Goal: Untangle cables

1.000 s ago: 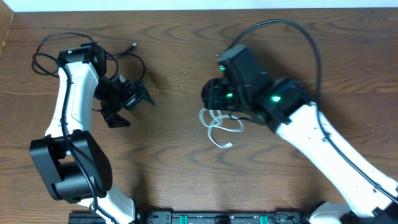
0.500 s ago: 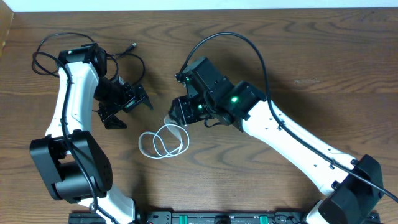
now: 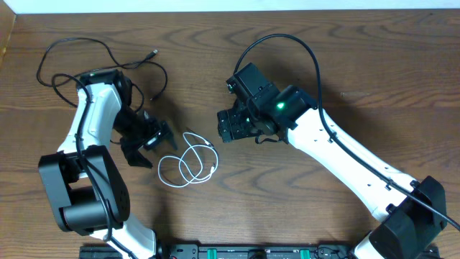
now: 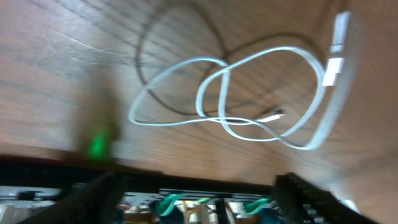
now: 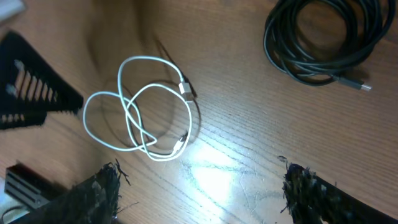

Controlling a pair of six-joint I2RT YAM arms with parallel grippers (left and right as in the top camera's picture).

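The white cable [image 3: 188, 162] lies loose on the table in a few overlapping loops, touched by neither gripper. My left gripper [image 3: 159, 149] is just left of it, open and empty; in the left wrist view the white cable [image 4: 230, 93] lies ahead of the spread fingers [image 4: 311, 199]. My right gripper [image 3: 223, 127] hovers up and to the right of the white cable, open and empty. Its wrist view shows the white cable [image 5: 143, 112] and a coiled black cable [image 5: 323, 37] beyond the fingers [image 5: 93, 199]. A second black cable [image 3: 93, 54] sprawls at the far left, round the left arm.
The thick black wire [image 3: 287, 39] arching over the right arm belongs to the robot. The table's back edge [image 3: 215, 10] runs along the top. The robot's base rail [image 3: 251, 252] lines the near edge. The left gripper's finger [image 5: 31, 81] shows at the left of the right wrist view.
My right gripper carried the white cable leftward, opened, dropped it and drew back to the right. The left gripper moved down toward the white cable.
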